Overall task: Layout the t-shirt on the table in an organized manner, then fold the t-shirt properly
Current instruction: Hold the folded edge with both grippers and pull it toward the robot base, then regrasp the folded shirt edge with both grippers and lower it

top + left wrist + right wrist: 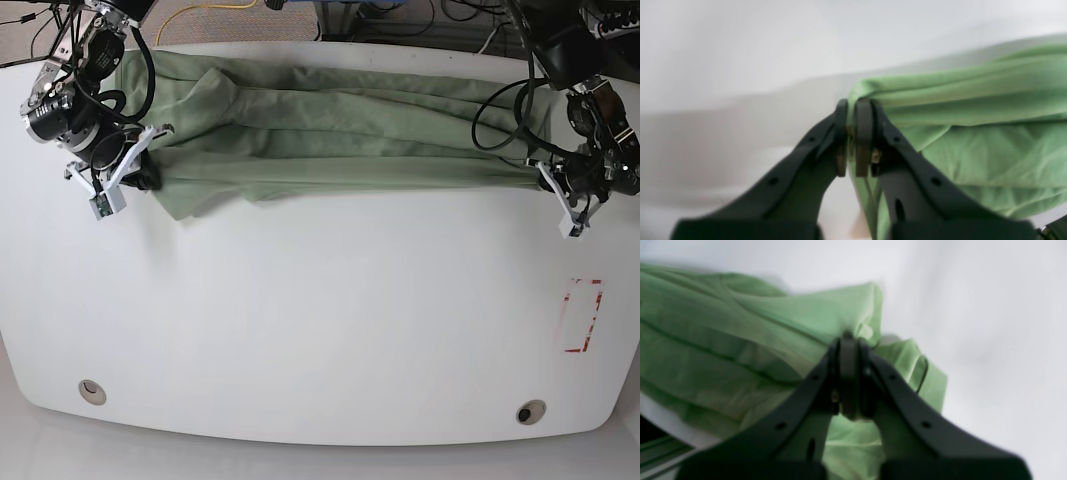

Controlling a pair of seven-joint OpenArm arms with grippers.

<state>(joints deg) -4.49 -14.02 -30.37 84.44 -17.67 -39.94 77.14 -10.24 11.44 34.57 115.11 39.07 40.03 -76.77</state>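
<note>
Across the far half of the table (320, 330), the t-shirt (330, 135) is stretched into a long rumpled band between both arms; the left gripper (850, 113) is clamped on a bunched corner of cloth, jaws nearly together with green fabric squeezed between; the right gripper (848, 340) is pinched tight on the opposite end, and a loose flap hangs below it. This looks like the spreading stage, folding not yet begun. To do it well, I'd say: keep both grips firm and level; draw the cloth toward the near edge with even tension so the creases pull flat; lower both ends together, and watch that dangling flap doesn't tuck under.
</note>
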